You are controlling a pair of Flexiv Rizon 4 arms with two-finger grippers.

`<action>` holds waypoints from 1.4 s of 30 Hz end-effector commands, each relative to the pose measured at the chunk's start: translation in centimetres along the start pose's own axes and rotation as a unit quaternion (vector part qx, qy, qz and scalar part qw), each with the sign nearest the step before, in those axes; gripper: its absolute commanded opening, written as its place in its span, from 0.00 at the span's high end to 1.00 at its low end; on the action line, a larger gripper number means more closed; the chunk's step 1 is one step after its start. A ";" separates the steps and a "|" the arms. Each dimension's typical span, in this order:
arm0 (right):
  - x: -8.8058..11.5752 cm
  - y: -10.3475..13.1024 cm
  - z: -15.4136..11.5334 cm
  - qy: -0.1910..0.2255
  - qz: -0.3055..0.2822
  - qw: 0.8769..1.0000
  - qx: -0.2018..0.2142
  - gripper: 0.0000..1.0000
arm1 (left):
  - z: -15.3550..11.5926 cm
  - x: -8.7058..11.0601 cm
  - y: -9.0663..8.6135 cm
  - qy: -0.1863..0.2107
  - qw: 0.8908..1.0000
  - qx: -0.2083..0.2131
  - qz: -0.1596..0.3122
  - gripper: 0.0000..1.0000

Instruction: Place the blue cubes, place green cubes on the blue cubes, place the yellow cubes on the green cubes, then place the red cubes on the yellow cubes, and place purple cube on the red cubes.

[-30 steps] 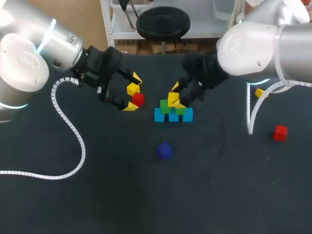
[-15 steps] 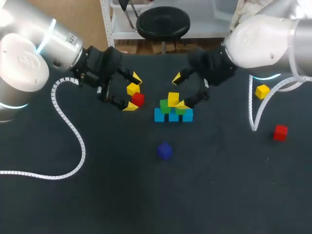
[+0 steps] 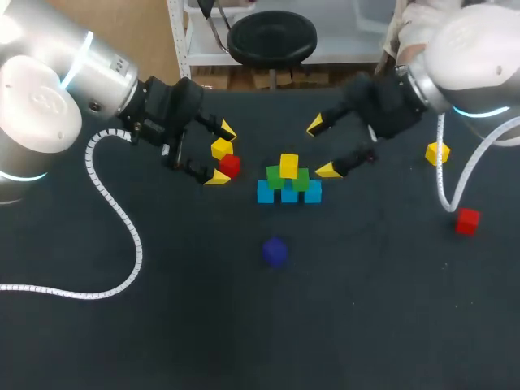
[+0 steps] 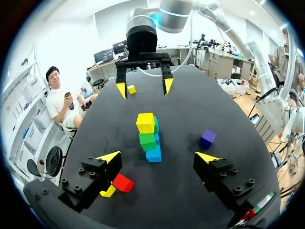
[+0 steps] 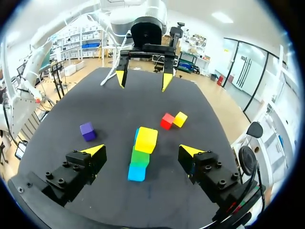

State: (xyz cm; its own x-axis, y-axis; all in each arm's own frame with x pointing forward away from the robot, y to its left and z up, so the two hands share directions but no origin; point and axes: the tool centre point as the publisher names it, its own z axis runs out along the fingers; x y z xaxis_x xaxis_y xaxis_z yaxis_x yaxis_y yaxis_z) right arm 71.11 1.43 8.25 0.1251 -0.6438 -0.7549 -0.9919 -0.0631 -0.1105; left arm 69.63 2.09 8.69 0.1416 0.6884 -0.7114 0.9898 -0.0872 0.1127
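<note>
Yellow tier in hand: one small yellow cube (image 3: 288,165) tops the green cubes (image 3: 276,177) on the blue cubes (image 3: 266,192) mid-table, with the right end effector (image 3: 323,148) released just beside them; the cube count per tier is hard to tell. The left end effector (image 3: 223,153), also released, hangs by a second yellow cube (image 3: 219,149) touching a red cube (image 3: 231,166), which the next grasp should probably exclude. The dark table (image 3: 162,325) also carries a purple cube (image 3: 275,251), well apart.
</note>
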 end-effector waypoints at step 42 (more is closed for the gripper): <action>0.3 0.5 2.6 -0.044 0.030 0.998 -0.014 1.00 | 0.0 -0.1 0.2 0.003 1.000 0.003 -0.001 0.00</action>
State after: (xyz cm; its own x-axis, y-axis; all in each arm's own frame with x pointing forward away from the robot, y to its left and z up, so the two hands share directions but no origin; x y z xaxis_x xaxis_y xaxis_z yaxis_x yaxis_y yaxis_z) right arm 70.21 2.88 6.62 0.0677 -0.5790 -0.8125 -0.9977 -0.0436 -0.0521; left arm 69.63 2.09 8.69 0.1416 0.6884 -0.7113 0.9898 -0.0872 0.1127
